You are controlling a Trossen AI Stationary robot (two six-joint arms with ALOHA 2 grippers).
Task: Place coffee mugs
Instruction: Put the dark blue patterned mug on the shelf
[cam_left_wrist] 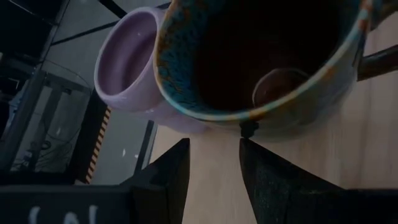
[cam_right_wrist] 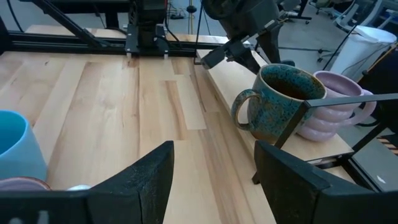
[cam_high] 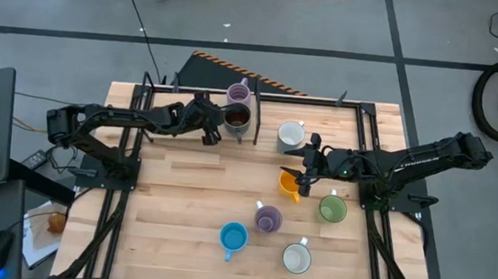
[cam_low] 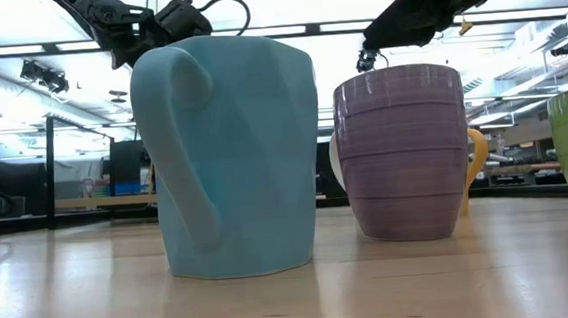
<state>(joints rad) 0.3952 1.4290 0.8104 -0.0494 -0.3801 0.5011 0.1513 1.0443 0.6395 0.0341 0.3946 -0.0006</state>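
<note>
At back edge: left gripper open beside brown mug | lilac mug behind

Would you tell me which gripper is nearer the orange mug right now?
Right. The right gripper hovers open just above the orange mug; the left gripper is across the table by the dark brown mug.

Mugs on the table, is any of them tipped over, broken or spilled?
No, nothing stands out. All the mugs that show stand upright and look whole, with no spill on the wood. The dark brown mug and a lilac mug sit side by side at the far edge, with the left gripper open beside them.
</note>
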